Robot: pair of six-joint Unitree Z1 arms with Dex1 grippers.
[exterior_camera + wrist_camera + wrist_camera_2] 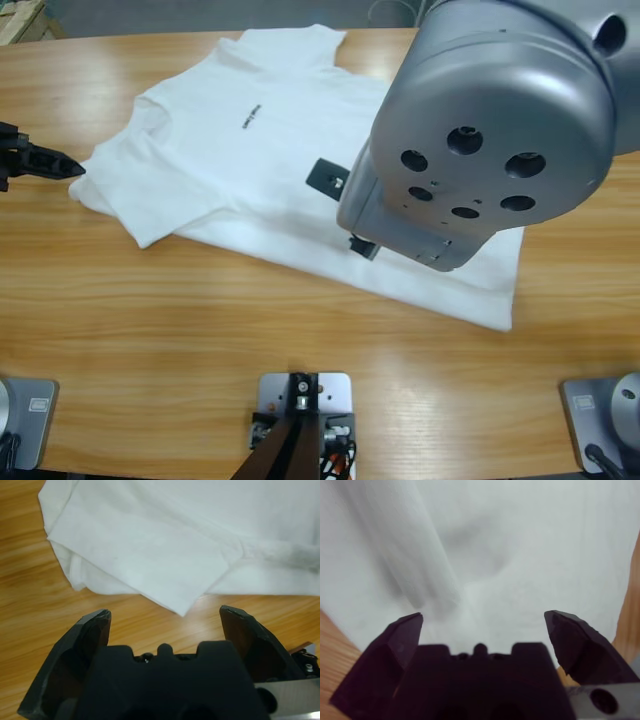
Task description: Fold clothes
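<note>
High view: the white T-shirt (pixel 290 170) lies spread chest-up across the far half of the desk (pixel 200 330), its collar toward the left and its hem running down toward the right near side. A small black print (pixel 249 118) sits on its chest. My left claw (pixel 50 160) comes in from the left edge, its tip just beside the shirt's sleeve corner. The big silver wrist (pixel 500 120) of my right arm hangs over the cloth and hides much of the shirt's right part.

Left wrist view: my left claw (pixel 165 615) is spread wide and holds nothing. Between and beyond its tips lies a pointed corner of the sleeve (pixel 165 560), flat on the wood, near the claw but apart from it.

Right wrist view: my right claw (pixel 482 620) is spread too, gripping nothing, poised close over the white cloth (pixel 530 555), which fills nearly the whole frame. Bare wood shows at the lower left and at the right edge.
</note>
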